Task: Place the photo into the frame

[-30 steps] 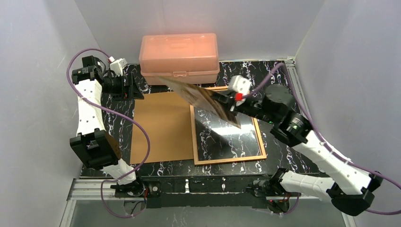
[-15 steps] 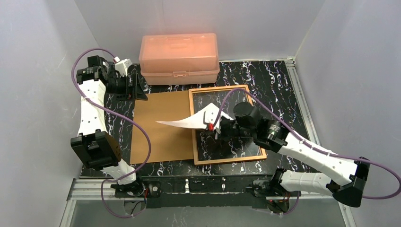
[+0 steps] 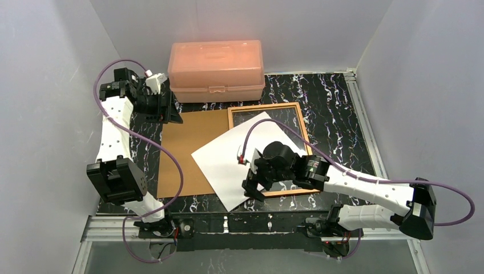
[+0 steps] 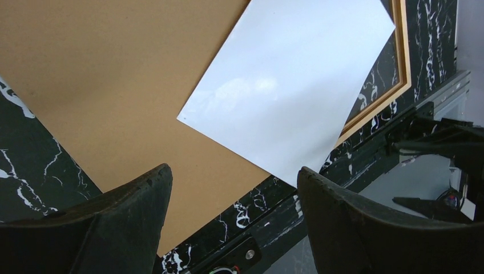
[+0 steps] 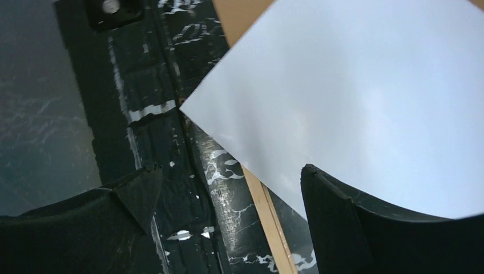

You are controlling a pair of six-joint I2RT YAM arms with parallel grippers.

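Observation:
The photo (image 3: 225,157) lies flat with its white back up, skewed. It covers part of the brown backing board (image 3: 182,148) and the left side of the frame (image 3: 265,107). My right gripper (image 3: 249,177) stands open well above the photo's near-right edge, at the frame's near-left corner, holding nothing. In the right wrist view the photo (image 5: 354,97) overlaps the frame's wooden strip (image 5: 265,205), with my right gripper (image 5: 231,188) open above them. My left gripper (image 3: 171,111) hangs open at the back left. Its view shows the photo (image 4: 291,91), the board (image 4: 114,74) and the frame (image 4: 402,68).
A pink translucent plastic box (image 3: 217,68) stands at the back, behind the board and frame. The black marbled table (image 3: 337,108) ends at a metal rail (image 3: 228,225) along the near edge. Grey walls close in on three sides.
The right arm swung the photo down from near the box, turned it white side up, and let go; its jaws opened wide. The left gripper shifted slightly right.

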